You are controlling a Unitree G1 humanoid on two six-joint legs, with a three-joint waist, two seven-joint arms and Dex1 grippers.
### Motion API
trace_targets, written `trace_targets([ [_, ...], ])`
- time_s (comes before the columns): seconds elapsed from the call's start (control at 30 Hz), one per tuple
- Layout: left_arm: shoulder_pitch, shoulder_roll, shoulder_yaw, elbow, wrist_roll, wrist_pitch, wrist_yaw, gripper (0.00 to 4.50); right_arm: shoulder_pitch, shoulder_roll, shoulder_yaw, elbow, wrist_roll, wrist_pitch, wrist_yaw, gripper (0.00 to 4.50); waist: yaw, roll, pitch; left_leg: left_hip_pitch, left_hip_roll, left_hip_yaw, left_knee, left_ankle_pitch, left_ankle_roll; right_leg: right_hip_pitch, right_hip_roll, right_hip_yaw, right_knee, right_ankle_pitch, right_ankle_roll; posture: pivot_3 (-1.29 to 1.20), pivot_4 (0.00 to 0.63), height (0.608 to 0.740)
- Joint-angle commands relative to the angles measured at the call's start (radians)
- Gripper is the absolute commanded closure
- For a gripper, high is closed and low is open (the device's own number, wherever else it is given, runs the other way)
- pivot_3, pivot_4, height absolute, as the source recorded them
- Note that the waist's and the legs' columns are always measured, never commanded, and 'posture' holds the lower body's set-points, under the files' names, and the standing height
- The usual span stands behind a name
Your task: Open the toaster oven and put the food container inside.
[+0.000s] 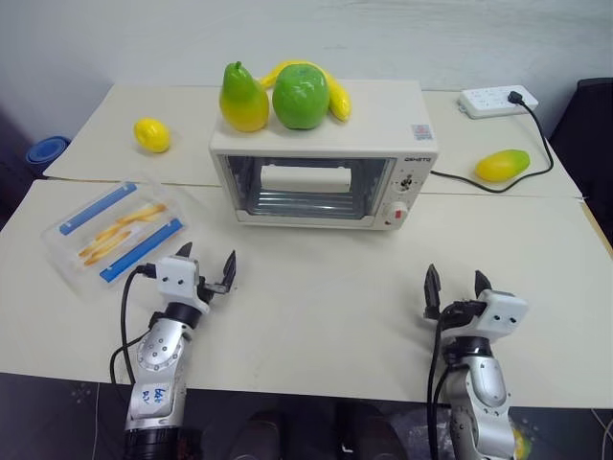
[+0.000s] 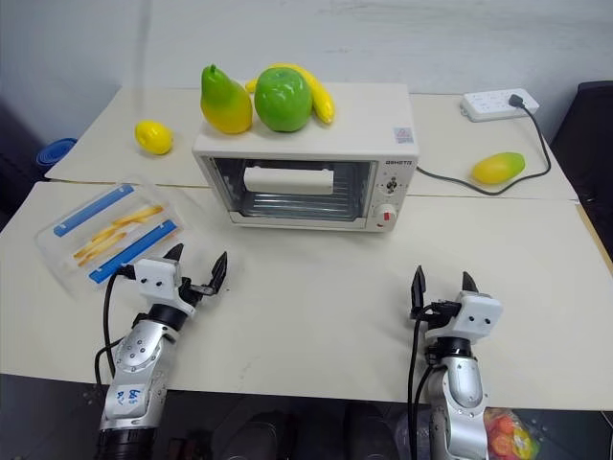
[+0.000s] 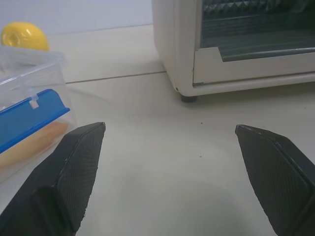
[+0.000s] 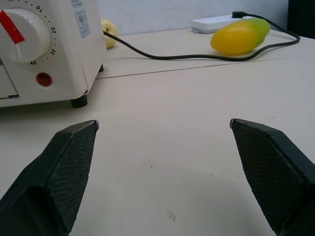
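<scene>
The cream-white toaster oven (image 1: 321,163) stands at the middle back of the table with its glass door shut. The food container (image 1: 115,235), a clear flat box with blue clips and orange strips inside, lies on the table to the oven's left. My left gripper (image 1: 206,264) hovers open just right of the container, in front of the oven's left corner. My right gripper (image 1: 456,285) is open over bare table, in front of and to the right of the oven's knob panel (image 4: 29,46). Both hold nothing.
A pear (image 1: 241,99), a green apple (image 1: 301,95) and a banana (image 1: 337,96) sit on the oven's top. A lemon (image 1: 151,134) lies at the back left, a mango (image 1: 501,165) at the back right beside the black cord (image 1: 536,144) and power strip (image 1: 496,100).
</scene>
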State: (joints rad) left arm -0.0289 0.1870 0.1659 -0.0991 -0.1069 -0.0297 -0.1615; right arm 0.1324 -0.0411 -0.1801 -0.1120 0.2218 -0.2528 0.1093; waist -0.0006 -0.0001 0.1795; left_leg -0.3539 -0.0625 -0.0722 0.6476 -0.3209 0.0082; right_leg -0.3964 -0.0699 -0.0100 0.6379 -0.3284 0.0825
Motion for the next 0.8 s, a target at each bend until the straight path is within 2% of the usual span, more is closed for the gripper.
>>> trace_targets([
  [0.03,-0.007,0.006,0.004,-0.008,-0.01,-0.011,-0.008,0.0,-0.003,0.0,-0.002,-0.01,-0.005,-0.026,0.004,0.02,0.0,0.0,0.0,0.0,0.0,0.0,0.0,0.0,0.0,0.0,0.0,0.0,0.0,0.0,0.0,0.0,0.15,0.74],
  [0.13,-0.002,0.014,0.025,-0.04,-0.083,0.025,-0.05,0.0,0.002,-0.057,0.013,-0.072,0.047,0.014,0.09,0.02,0.0,0.0,0.0,0.0,0.0,0.0,0.0,0.0,0.0,0.0,0.0,0.0,0.0,0.0,0.0,0.0,0.15,0.74],
  [0.2,0.03,0.075,0.032,-0.116,-0.252,0.067,-0.241,0.0,0.01,-0.141,0.045,-0.179,0.154,0.112,0.212,0.02,-0.002,0.0,0.0,0.0,0.0,0.0,0.0,0.0,0.0,0.0,0.0,0.0,0.0,0.0,0.0,0.0,0.15,0.74],
  [0.27,0.042,0.143,0.093,-0.156,-0.395,0.127,-0.342,0.0,0.001,-0.239,0.069,-0.274,0.238,0.208,0.315,0.02,-0.006,0.0,0.0,-0.001,0.001,0.001,0.0,0.0,0.0,-0.001,0.0,0.0,0.0,0.0,0.0,0.0,0.15,0.74],
  [0.4,0.051,0.393,0.239,-0.155,-0.638,0.35,-0.557,0.0,-0.144,-0.464,0.132,-0.365,0.404,0.503,0.491,0.02,-0.014,-0.002,0.001,0.0,0.004,0.001,0.001,0.0,0.0,0.0,0.002,0.0,0.001,0.0,-0.002,0.0,0.15,0.74],
  [0.47,0.048,0.513,0.283,-0.131,-0.716,0.429,-0.681,0.0,-0.248,-0.529,0.16,-0.342,0.451,0.601,0.555,0.02,-0.015,-0.002,0.001,0.0,0.005,0.0,0.001,0.0,0.0,0.0,0.002,0.0,0.0,0.001,-0.004,0.0,0.15,0.74],
  [0.53,0.027,0.589,0.312,-0.109,-0.778,0.491,-0.762,0.0,-0.349,-0.545,0.178,-0.296,0.461,0.648,0.59,0.02,-0.011,-0.002,0.001,0.001,0.005,0.0,0.0,-0.001,0.0,0.001,0.002,-0.001,-0.001,0.001,-0.005,0.0,0.15,0.74],
  [0.63,-0.033,0.644,0.313,-0.114,-0.828,0.564,-0.784,0.0,-0.511,-0.499,0.192,-0.177,0.436,0.683,0.582,0.02,-0.001,-0.002,0.001,-0.001,0.005,-0.001,0.0,-0.001,0.001,0.0,0.002,-0.001,-0.004,0.001,-0.005,0.0,0.15,0.74],
  [0.8,-0.068,0.618,0.274,-0.146,-0.798,0.549,-0.806,0.0,-0.687,-0.452,0.231,0.022,0.334,0.658,0.606,0.02,-0.002,-0.002,0.001,-0.004,0.004,-0.001,0.0,-0.002,0.002,-0.001,0.002,-0.002,-0.009,0.001,-0.004,0.0,0.15,0.74],
])
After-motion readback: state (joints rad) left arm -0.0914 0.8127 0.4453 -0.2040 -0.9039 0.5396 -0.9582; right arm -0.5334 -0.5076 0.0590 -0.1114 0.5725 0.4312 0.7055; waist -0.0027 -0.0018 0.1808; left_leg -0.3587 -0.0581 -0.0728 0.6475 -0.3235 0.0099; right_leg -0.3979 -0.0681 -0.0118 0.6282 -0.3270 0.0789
